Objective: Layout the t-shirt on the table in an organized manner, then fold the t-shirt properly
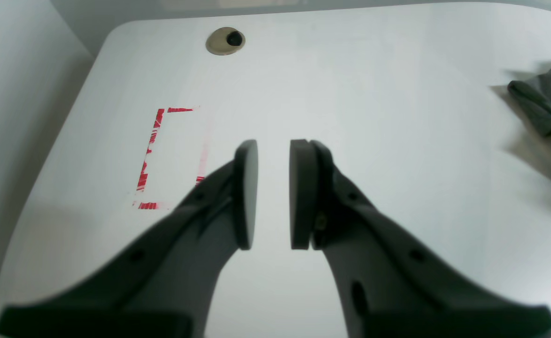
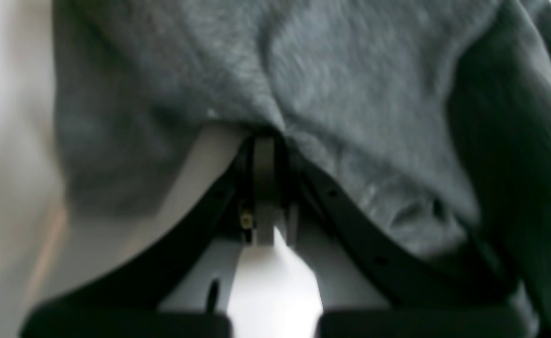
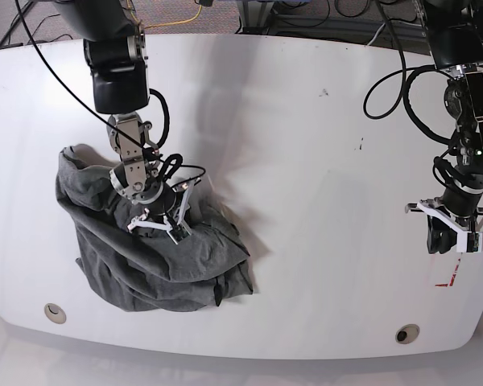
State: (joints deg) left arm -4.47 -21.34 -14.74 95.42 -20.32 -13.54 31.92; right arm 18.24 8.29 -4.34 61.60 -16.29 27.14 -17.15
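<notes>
This looks like a robotics lab or test bench. Two dark robot arms (image 3: 117,64) with exposed black cabling are mounted at the far edge of a large glossy white table (image 3: 290,145) with rounded corners. The table has round cable holes (image 3: 407,333) near its front edge and a worn rectangle of red tape (image 1: 155,157) marked on it. Beyond the table, loose cables (image 3: 306,16), one of them yellow, lie on a carpeted floor.

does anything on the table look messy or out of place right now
Yes. The t-shirt lies crumpled in a heap near the table's edge, not spread flat, with the right gripper shut on its fabric. Nothing looks spilled or damaged.
</notes>
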